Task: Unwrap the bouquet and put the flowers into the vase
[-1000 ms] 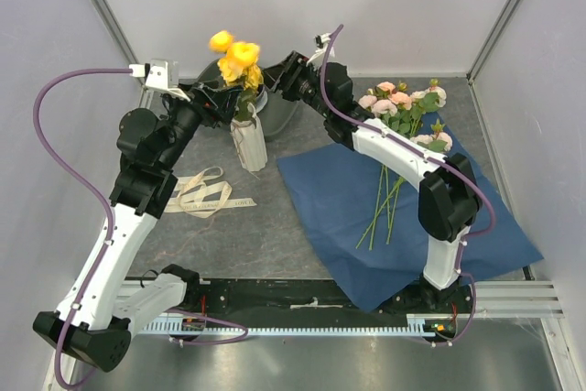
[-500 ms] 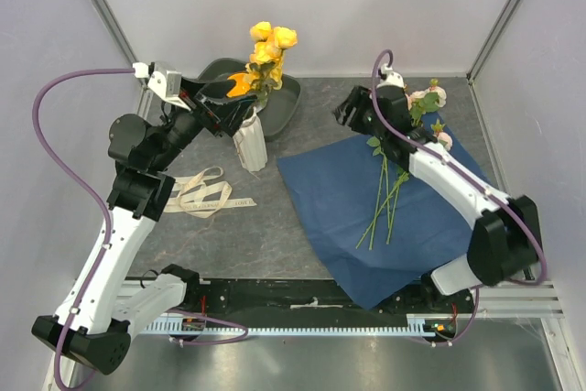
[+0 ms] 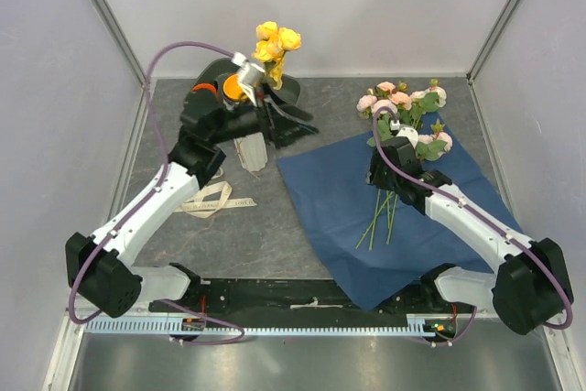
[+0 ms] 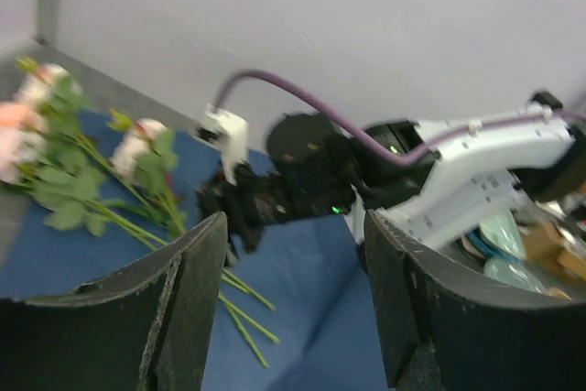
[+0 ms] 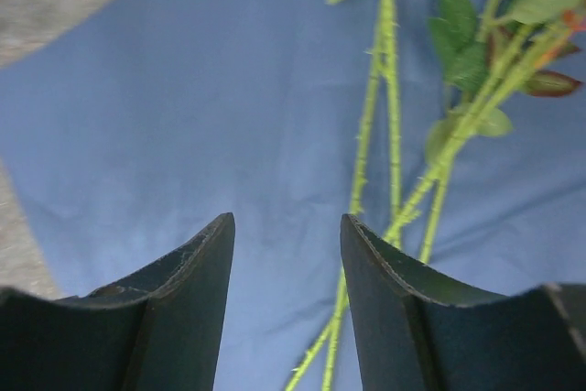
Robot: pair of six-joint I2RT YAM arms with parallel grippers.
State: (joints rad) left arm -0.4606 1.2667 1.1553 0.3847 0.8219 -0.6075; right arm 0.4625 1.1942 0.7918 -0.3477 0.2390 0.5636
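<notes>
The white ribbed vase (image 3: 251, 153) stands at the back left, partly behind my left arm, and holds the yellow flowers (image 3: 276, 42). My left gripper (image 3: 305, 125) (image 4: 293, 258) is open and empty, just right of the vase and pointing across at the right arm. The pink flowers (image 3: 401, 101) (image 4: 38, 112) lie on the unfolded blue paper (image 3: 412, 226) (image 5: 165, 107), their green stems (image 3: 380, 212) (image 5: 392, 144) running toward the front. My right gripper (image 3: 382, 177) (image 5: 287, 226) hovers open just above the paper, with the stems slightly to its right.
The cream ribbon (image 3: 210, 195) lies loose on the table left of the paper. A dark grey tray (image 3: 291, 96) with an orange bowl (image 3: 233, 89) sits behind the vase. White walls close in the back and sides.
Both grippers have left the yellow flowers, which now stand in the vase. My left gripper swung to the vase's right. My right arm pulled back and lowered over the stems.
</notes>
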